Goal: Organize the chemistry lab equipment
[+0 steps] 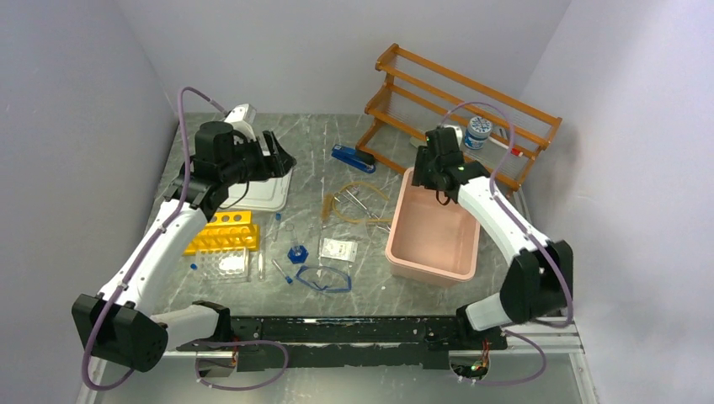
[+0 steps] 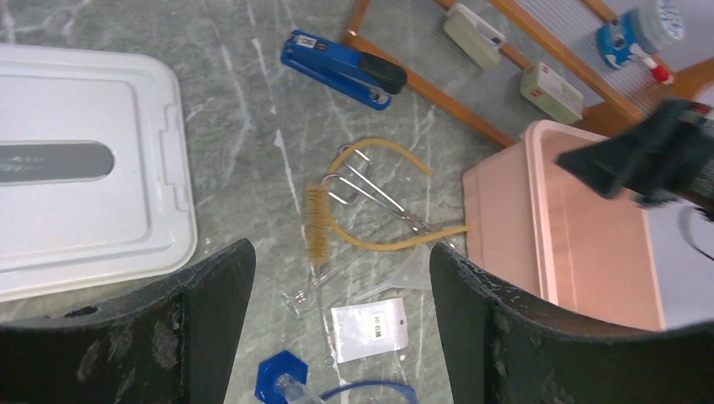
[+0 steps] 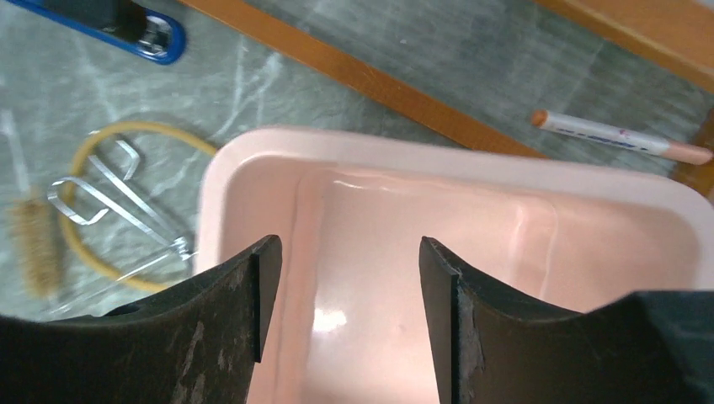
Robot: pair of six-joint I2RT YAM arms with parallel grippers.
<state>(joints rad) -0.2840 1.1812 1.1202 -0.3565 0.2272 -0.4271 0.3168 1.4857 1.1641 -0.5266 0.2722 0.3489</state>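
My left claw [image 1: 284,161] hangs over the far left of the worktop [image 1: 313,135], above the right edge of a white lid [image 1: 266,192], and its two fingers stand wide apart with nothing between them. My right claw [image 1: 423,175] hovers over the far left corner of the pink tub [image 1: 428,273], its fingers spread less wide and holding nothing; through my right wrist I look straight down into the tub's bare inside. The task's things all lie loose on the worktop between my two arms. The tan tubing [image 2: 379,245] curls in a loose ring just left of the tub, with wire tongs [image 2: 370,192] lying across it and a brush [image 2: 317,236] at its left side. Nearer to me sits the white packet [image 2: 370,331], flat, and just to its left the blue base of a clear measuring cylinder. The goggles [image 1: 324,279] lie nearest my bases, a little right of the cylinder. The thin blue-capped tubes [image 1: 275,220] lie scattered between the yellow rack [image 1: 223,234] and the cylinder, though from above they are too slim for me to count with any certainty. The blue stapler [image 2: 341,69] rests farther back, in front of the wooden shelf [image 1: 463,101]
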